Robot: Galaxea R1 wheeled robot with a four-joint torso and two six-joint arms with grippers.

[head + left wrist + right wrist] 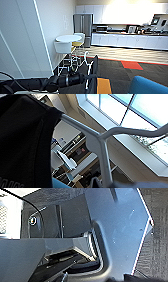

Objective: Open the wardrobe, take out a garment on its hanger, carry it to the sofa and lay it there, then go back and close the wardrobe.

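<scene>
Left arm comes in low from the left w/ the left gripper (84, 76) clamped on the white hanger (86, 65), its curved hook poking up above the arm. The black garment (93, 75) is draped on it, hanging down just right of the gripper, so both are off the floor and up front near the bot. In the left wrist cam the hanger (103, 144) shows up close w/ its arms spreading out and the black top (23, 141) over one shoulder of it, big windows behind.

Sofa (147, 86) is the bright blue thing at the near right corner, a bit apart from the garment, upright orange thing btwn them. Big white panel (22, 37) takes up the near left, can't say what it belongs to.

Farther back: round white table (68, 38) w/ a white chair (63, 47) and a yellow-seat one (78, 43) by the left wall, steel fridge (83, 23) behind, long white kitchen counter (127, 40) along the far wall. Red carpet tile (131, 65) mid-floor on the right.

Right gripper: right wrist cam is just dark robot body parts and a strip of carpet, can't tell if it's open or closed.
</scene>
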